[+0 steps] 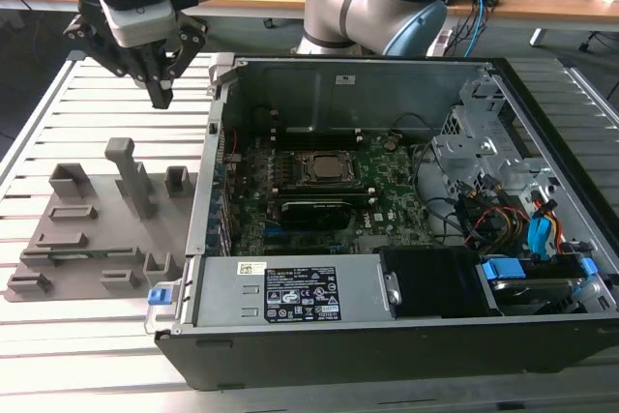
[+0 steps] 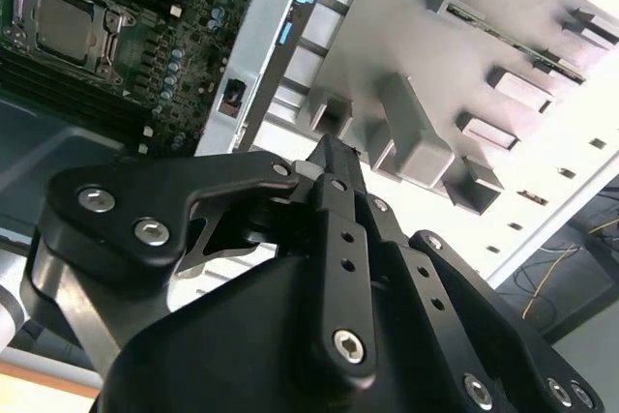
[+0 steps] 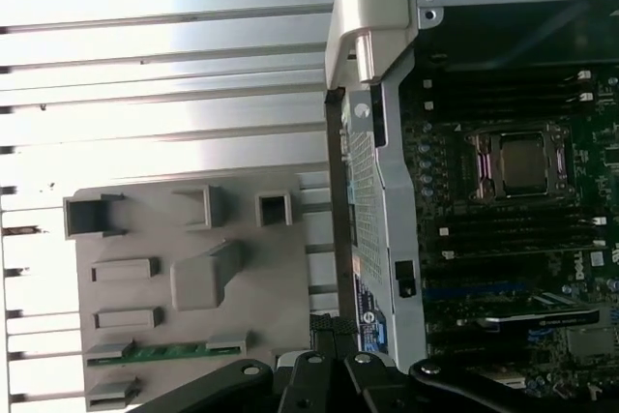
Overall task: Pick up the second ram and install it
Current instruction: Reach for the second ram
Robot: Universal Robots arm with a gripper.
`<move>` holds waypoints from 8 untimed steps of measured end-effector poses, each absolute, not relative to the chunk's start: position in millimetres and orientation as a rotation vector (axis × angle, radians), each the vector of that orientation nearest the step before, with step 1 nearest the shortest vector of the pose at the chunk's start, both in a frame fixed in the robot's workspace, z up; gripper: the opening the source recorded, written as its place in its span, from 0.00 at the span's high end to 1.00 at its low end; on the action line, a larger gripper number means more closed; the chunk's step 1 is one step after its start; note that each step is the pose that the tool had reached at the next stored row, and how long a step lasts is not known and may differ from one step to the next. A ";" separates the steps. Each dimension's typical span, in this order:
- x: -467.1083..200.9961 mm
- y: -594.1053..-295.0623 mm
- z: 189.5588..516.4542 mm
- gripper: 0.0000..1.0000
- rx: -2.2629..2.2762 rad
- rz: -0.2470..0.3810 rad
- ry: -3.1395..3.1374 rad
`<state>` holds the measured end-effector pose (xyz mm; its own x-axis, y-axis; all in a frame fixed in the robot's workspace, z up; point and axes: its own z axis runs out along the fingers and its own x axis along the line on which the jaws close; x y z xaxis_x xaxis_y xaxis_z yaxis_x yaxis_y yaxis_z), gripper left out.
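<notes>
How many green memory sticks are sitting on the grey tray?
1. The green stick sits in a slot along one edge of the grey tray. The tray's taller blocks could hide another.

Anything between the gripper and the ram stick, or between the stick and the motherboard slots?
Nothing covers the ram stick in the tray. In the exterior view, the tray's tall post stands between it and the gripper, which hangs higher. The case wall separates tray and motherboard; the case is open on top.
</notes>
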<state>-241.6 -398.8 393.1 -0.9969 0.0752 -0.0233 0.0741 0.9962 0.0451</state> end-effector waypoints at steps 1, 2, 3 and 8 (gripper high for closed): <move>-242.7 -398.8 393.0 0.89 0.117 0.069 3.114; -244.1 -398.8 392.8 0.89 0.117 0.069 3.114; -246.1 -398.8 392.7 0.89 0.117 0.069 3.114; -253.2 -398.8 392.0 0.89 0.117 0.069 3.114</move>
